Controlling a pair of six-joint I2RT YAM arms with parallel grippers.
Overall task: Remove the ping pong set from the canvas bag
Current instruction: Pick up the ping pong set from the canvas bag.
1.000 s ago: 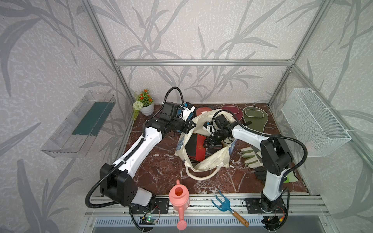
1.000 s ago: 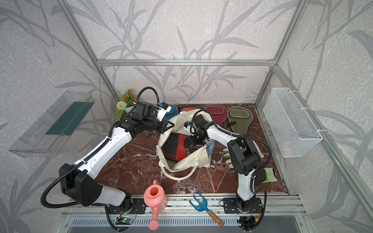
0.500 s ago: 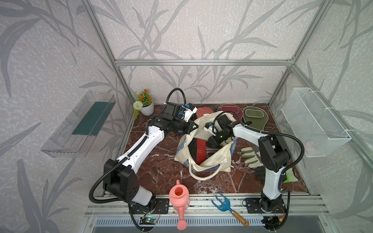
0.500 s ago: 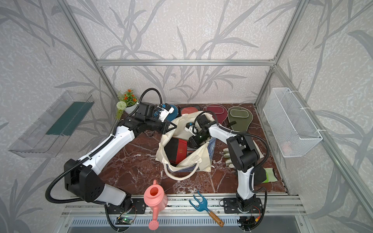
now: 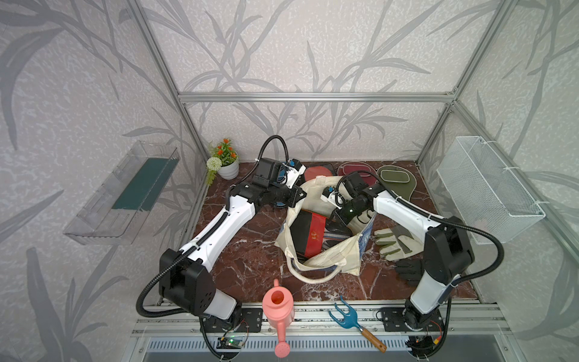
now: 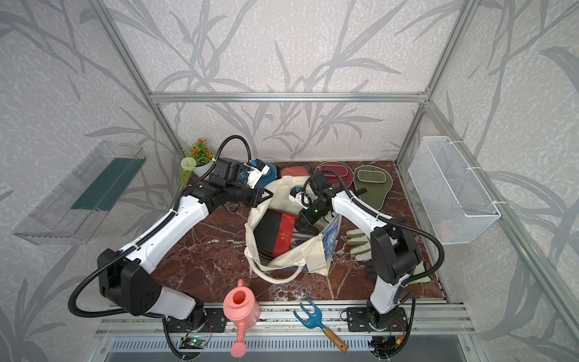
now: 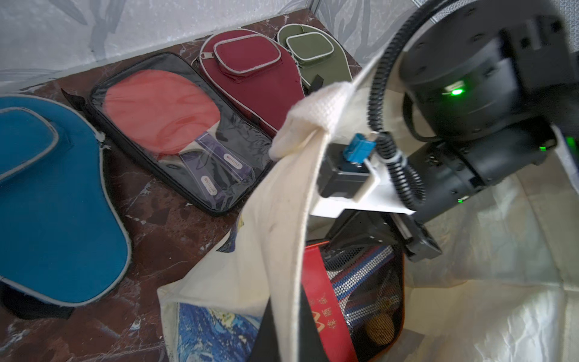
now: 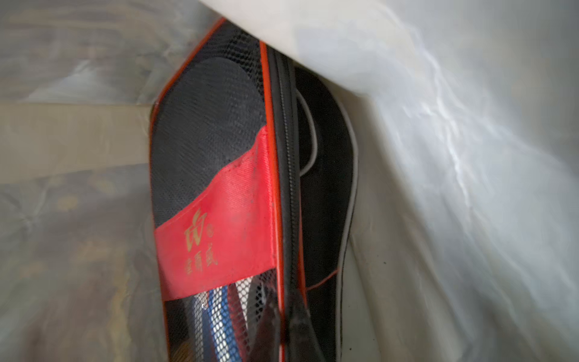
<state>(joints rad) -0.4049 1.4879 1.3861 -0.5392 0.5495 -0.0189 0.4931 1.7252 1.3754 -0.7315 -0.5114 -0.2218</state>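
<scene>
Ping pong set (image 6: 275,233) pieces are partly out. Four of them lie flat on the bench (image 5: 250,250) at 12 o'clock from the canvas bag (image 5: 329,261): the blue cover (image 7: 56,200), the red-faced paddle (image 7: 163,109) in its see-through sleeve, the maroon cover (image 7: 257,75) and the olive cover (image 5: 396,183). Two things are left inside the bag. One is the black-and-red case (image 5: 308,233), standing on its edge. The other looks like a black cover (image 8: 326,163), tucked just behind the case. So I think the job is more than half done.

The bag sits in the middle of the bench with its mouth open. The left hand (image 5: 297,196) is at 10 o'clock of the bag. Its fingers are together, pinching the cream rim and holding it up. The right hand (image 5: 336,220) comes in from 2 o'clock and reaches down inside the bag. Its fingers are together too, and they look pinched on the zip edge of the case. The case is right under that hand and touching it. The black cover is just beside it, between the case and the bag wall.

I think the case has to come up and out next, and then the black cover.
</scene>
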